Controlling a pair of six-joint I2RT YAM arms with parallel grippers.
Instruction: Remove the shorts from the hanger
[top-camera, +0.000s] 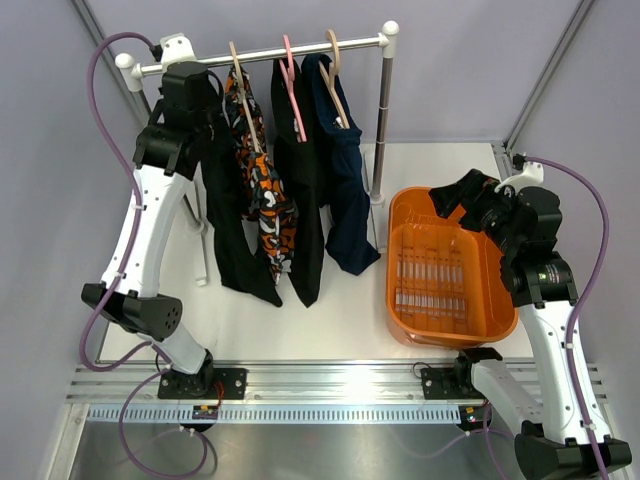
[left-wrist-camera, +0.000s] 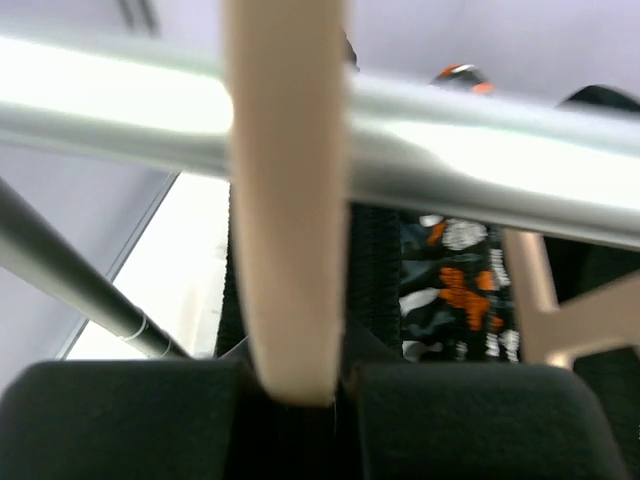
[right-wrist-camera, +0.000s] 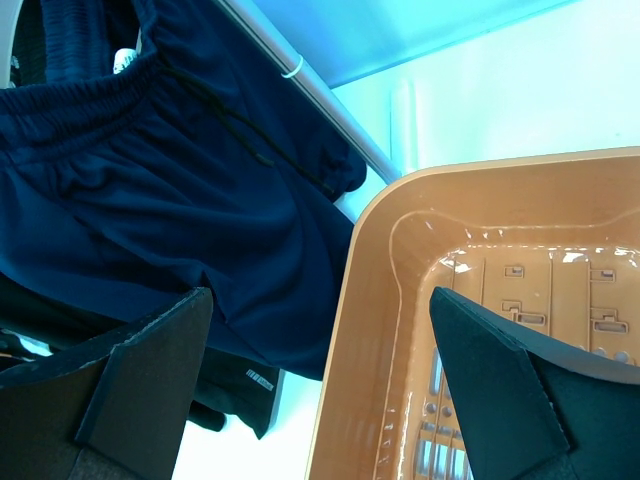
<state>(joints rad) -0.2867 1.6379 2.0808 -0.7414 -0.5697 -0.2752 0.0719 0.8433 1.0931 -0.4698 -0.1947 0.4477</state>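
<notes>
Four shorts hang from hangers on a metal rail (top-camera: 260, 57): black shorts (top-camera: 232, 235), patterned orange shorts (top-camera: 268, 195), black shorts (top-camera: 303, 210) and navy shorts (top-camera: 348, 195). My left gripper (top-camera: 200, 90) is up at the rail's left end, over the leftmost black shorts. In the left wrist view its fingers (left-wrist-camera: 120, 420) are shut on a beige hanger (left-wrist-camera: 285, 250) hooked over the rail (left-wrist-camera: 480, 170), with black cloth (left-wrist-camera: 375, 270) and the patterned shorts (left-wrist-camera: 460, 290) behind. My right gripper (top-camera: 450, 195) is open and empty over the basket's far left rim, with the navy shorts (right-wrist-camera: 170, 200) beside it.
An orange basket (top-camera: 400, 205) stands at the right, with nothing in it; its rim also shows in the right wrist view (right-wrist-camera: 370, 300). The rack's right post (top-camera: 381, 120) stands between the shorts and the basket. Grey walls close in the back and the sides.
</notes>
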